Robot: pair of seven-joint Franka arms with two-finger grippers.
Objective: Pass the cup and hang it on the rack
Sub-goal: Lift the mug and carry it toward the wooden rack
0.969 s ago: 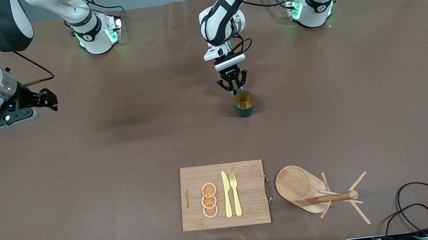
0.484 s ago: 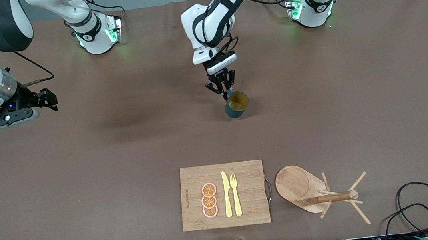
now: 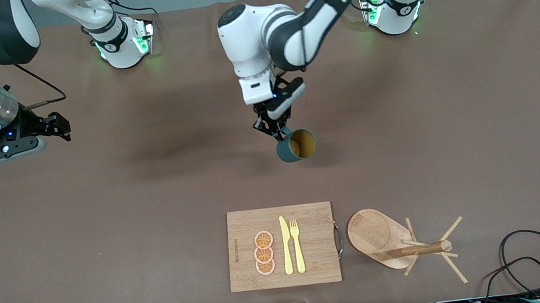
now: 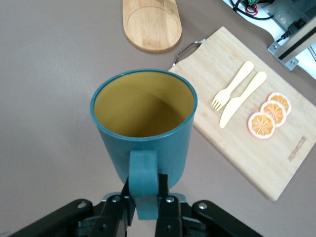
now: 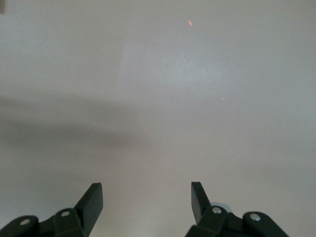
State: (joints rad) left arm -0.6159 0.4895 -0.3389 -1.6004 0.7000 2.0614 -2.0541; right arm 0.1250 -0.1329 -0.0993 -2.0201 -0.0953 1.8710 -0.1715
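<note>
Left gripper (image 3: 277, 129): clamped on the cup's handle, over bare table mid-way along.
Cup (image 3: 296, 145): lifted, tilted, mouth toward the front camera.
Rack (image 3: 398, 241): beside the cutting board (image 3: 248, 268), toward the left arm's end.
Right gripper (image 3: 57, 126): waiting, fingers wide apart.

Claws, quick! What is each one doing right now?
Left claw: closed on the cup by its handle, up over the table.
Right claw: open, empty, waiting over its end.

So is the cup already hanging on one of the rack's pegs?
No, the cup is held by its handle in the left gripper over bare table, apart from the rack.
</note>
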